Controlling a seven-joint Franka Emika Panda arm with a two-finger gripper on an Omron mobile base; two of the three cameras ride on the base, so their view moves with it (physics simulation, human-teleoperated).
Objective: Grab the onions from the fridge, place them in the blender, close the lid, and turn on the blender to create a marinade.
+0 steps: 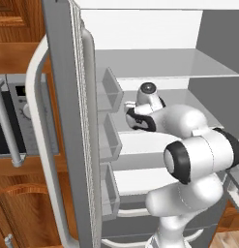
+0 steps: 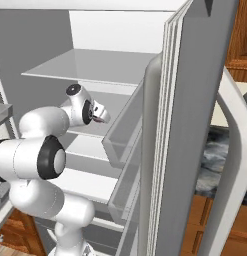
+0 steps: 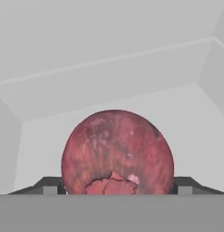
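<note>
One onion [image 3: 117,152], dark red-purple, round, lying on a white shelf inside the open fridge [image 1: 67,121], set squarely between the two fingertips [image 3: 50,186] of the gripper [image 3: 117,188]. Whether the jaws already press its sides or stand just off them cannot be told. Likely firm, light and smooth-skinned, so apt to roll or slip; best gripped across its widest middle.
</note>
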